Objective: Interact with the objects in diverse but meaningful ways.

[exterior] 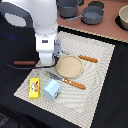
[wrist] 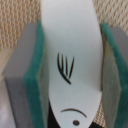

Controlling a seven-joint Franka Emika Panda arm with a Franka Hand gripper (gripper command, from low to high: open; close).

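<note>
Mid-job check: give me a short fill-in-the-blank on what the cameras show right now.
1. In the wrist view, the tool has its green pads against a ____ object with black markings.
2. The yellow box lies right beside the pale ____ carton.
3. The round tan plate rests on the woven ____.
4. Two orange-handled utensils lie ____ the plate.

Missing words: white; blue; mat; beside

A pale woven mat (exterior: 95,75) lies on a black tabletop (exterior: 10,85) beneath the gripper; beyond it, a brownish counter (exterior: 107,27) holds dark pots (exterior: 92,15).
</note>
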